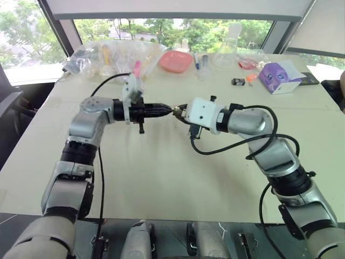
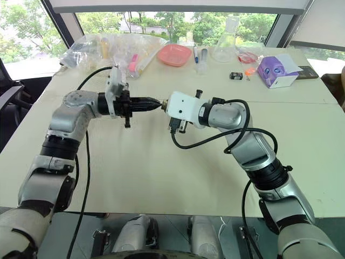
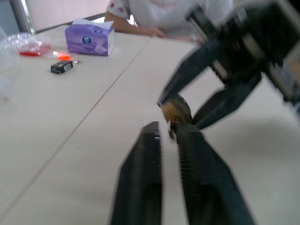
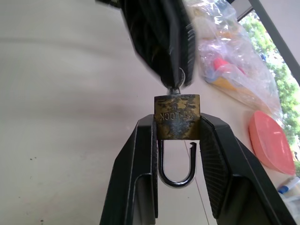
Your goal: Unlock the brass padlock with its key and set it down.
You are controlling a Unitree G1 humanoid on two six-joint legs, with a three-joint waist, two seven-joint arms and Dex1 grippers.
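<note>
The right claw (image 4: 177,140) is pinching the brass padlock (image 4: 177,117) by its body, one finger on each side; the shackle (image 4: 176,164) hangs back between those fingers, and one leg appears to stand free of the body, so the lock looks already sprung, though that is a judgement. Just ahead of the right claw, at the padlock's keyhole face, a small silvery key (image 4: 175,83) sits in the lock; the left claw (image 3: 168,136) meets it tip to tip, its fingers close together with a narrow slit between them, and whether they grip the key I cannot tell. Both claws hang in the air above the worktop (image 1: 161,178). Left to do, it seems: part key from lock if needed, then lower the padlock onto the bare worktop beneath the claws. Farther beyond them lie a pink dish (image 1: 176,60), plastic bags (image 1: 108,56) and a purple tissue box (image 1: 279,77).
</note>
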